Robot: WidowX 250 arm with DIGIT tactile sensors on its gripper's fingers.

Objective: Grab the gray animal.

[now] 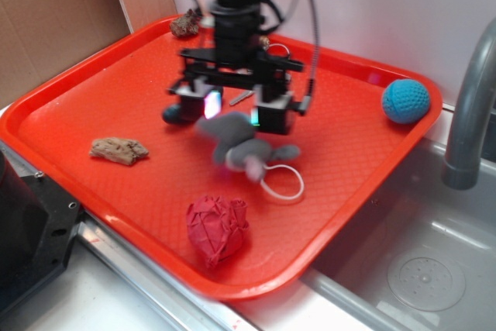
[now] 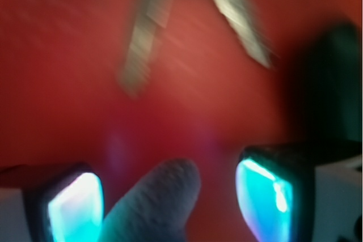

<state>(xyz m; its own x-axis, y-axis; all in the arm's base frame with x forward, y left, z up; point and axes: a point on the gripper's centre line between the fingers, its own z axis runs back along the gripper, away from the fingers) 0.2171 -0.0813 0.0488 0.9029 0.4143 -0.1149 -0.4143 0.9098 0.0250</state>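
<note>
My fingers [image 1: 232, 108] stood apart over the red plastic tray [image 1: 70, 125], and the small soft gray plush animal [image 1: 240, 143] lay on the tray floor just beneath and in front of them, its white cord loop [image 1: 283, 184] trailing off to the side of the crumpled red paper ball [image 1: 217, 226]. In the wrist view 1 gray limb [image 2: 156, 202] poked up between my 2 glowing pads [image 2: 76, 208]. I judged I had just let go of the animal: the next move called for moving away and leaving it on the tray.
</note>
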